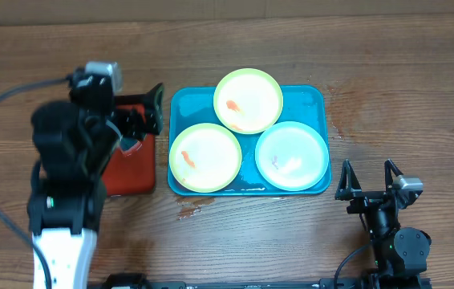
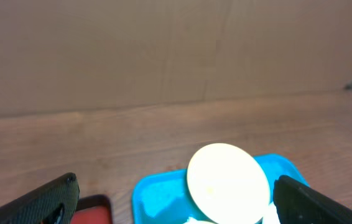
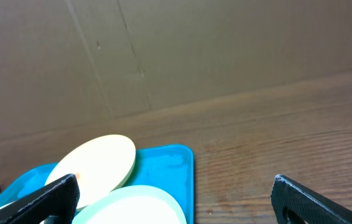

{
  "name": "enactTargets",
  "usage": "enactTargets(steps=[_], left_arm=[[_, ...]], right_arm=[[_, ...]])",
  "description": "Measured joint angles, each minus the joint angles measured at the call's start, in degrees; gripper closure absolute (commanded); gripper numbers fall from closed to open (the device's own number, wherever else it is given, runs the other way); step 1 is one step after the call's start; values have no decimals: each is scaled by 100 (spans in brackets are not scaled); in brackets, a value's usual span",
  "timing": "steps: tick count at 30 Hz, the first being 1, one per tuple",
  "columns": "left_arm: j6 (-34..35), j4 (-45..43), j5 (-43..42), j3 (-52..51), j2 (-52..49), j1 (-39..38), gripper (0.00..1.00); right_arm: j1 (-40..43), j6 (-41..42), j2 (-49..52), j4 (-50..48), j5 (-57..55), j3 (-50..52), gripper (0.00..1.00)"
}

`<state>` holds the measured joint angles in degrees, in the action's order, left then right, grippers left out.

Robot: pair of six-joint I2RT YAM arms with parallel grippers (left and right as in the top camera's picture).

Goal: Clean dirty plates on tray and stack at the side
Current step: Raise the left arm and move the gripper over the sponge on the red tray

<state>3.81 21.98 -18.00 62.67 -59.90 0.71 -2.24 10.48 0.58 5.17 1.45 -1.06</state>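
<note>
A turquoise tray (image 1: 307,96) holds three plates. One lime-green plate (image 1: 248,100) with an orange smear sits at the back, another (image 1: 204,157) at the front left, and a pale blue-white plate (image 1: 292,155) at the front right. My left gripper (image 1: 148,109) is open and empty, just left of the tray's back-left corner, over the red-brown tray (image 1: 131,168). My right gripper (image 1: 368,178) is open and empty above the table, right of the tray's front corner. The left wrist view shows the back plate (image 2: 227,183) and tray (image 2: 157,193). The right wrist view shows the tray (image 3: 170,163) and two plates (image 3: 98,163).
A smaller red-brown, black-rimmed tray lies left of the turquoise tray, partly under my left arm. A cardboard wall (image 2: 163,50) stands along the table's back edge. Bare wooden table (image 1: 403,104) lies right of the tray.
</note>
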Motion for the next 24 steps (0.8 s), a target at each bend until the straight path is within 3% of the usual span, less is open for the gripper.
enactTargets(steps=[3, 8, 10, 16, 24], left_arm=[[-85, 804, 42, 669, -538, 9, 0], [111, 3110, 901, 1829, -1322, 205, 0], [184, 3582, 1117, 2076, -1659, 315, 0], [356, 3799, 1344, 2140, -2581, 417, 0], [2544, 3591, 2105, 2144, -3314, 1040, 0]], right_arm=[[0, -4, 0, -2, 0, 0, 0], [0, -2, 0, -4, 0, 0, 0], [0, 0, 0, -4, 0, 0, 0], [0, 0, 0, -2, 0, 0, 0], [0, -2, 0, 0, 2, 0, 0]])
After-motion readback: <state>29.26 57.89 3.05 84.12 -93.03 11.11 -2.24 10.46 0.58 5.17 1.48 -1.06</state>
